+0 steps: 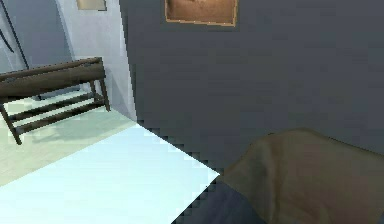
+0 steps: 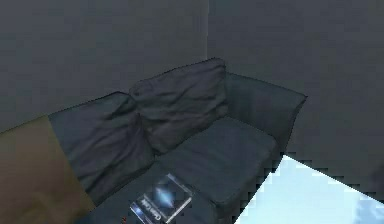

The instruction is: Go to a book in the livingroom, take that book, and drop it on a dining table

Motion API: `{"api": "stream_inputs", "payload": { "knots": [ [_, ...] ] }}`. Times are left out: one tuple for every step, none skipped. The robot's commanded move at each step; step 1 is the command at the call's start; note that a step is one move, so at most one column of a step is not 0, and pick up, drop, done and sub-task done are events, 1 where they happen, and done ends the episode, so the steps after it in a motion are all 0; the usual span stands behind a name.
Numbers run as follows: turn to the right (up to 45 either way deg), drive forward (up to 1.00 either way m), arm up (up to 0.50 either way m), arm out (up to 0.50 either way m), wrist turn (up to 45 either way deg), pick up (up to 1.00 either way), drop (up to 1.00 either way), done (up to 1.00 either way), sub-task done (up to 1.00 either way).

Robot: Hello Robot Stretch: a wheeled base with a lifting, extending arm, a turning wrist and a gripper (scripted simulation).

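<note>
A book with a dark blue-grey cover lies flat on the front seat cushion of a dark blue-grey sofa in the arm side view, near the bottom edge. A smaller pale flat thing lies just left of it on the same cushion.
A brown rounded cushion or armrest stands at the sofa's left end and also at the forward view's lower right. Ahead is a dark grey wall with a framed picture. A dark wooden bench stands at the far left on pale floor.
</note>
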Motion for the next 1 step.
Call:
{"api": "stream_inputs", "payload": {
  "knots": [
    [0.0,0.0,0.0,0.0,0.0,1.0,0.0,0.0,0.0]
  ]
}}
